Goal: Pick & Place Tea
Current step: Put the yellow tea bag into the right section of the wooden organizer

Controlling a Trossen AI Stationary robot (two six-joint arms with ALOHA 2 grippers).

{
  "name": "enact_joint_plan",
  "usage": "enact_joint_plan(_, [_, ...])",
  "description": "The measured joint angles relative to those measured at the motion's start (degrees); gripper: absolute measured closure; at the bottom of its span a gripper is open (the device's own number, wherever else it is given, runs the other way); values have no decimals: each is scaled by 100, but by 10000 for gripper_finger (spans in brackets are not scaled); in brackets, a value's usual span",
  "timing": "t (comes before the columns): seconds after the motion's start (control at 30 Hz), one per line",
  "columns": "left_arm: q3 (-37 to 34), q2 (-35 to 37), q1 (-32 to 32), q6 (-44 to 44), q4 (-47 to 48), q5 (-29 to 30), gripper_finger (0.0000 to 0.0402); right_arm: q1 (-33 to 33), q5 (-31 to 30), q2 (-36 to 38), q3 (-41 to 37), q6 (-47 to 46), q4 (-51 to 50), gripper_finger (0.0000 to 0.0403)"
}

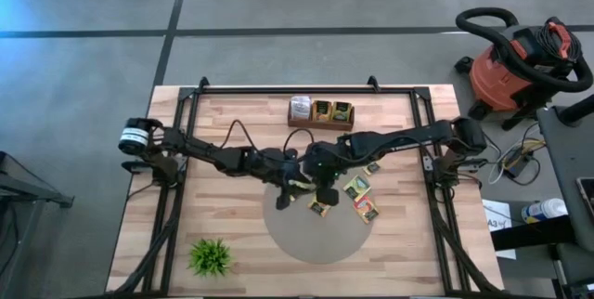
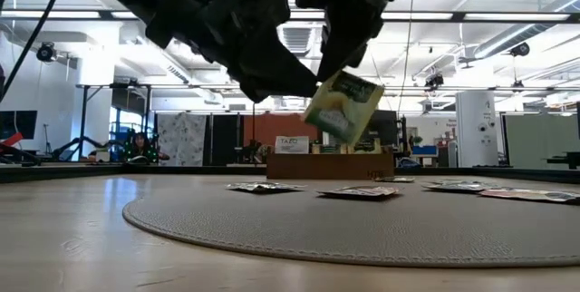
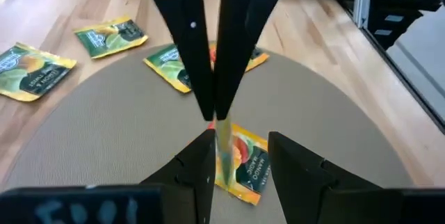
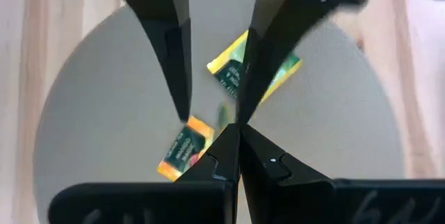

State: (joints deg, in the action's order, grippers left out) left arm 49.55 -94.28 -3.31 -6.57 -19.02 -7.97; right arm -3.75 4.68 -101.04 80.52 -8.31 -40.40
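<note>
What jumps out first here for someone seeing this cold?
Both arms meet over the round grey mat at mid-table, where the right gripper, shut, holds a yellow-green tea sachet in the air. The left gripper stands open on either side of that sachet, as if for a handover. More sachets lie flat on the mat, and a wooden tea box sits at the far edge.

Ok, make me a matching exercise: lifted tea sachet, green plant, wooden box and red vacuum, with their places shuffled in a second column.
1. yellow-green square tea sachet
2. small green leafy plant
3. brown wooden box
4. red and black shop vacuum

A. on the floor beside the table
B. on wood near a table corner
C. middle of a long table edge
D. above the round grey mat, pinched by the right gripper, left gripper open around it

Pairs: 1-D, 2-B, 3-C, 4-A
</note>
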Motion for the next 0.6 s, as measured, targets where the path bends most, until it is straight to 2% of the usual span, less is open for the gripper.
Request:
enact_joint_plan(0.23, [58,0,1,-23,214,146,273,-50,-23,-281,640,317,-502,394])
enact_joint_plan(0.6, [58,0,7,-258,198,302,273,-103,32,-323,724,306,-616,394])
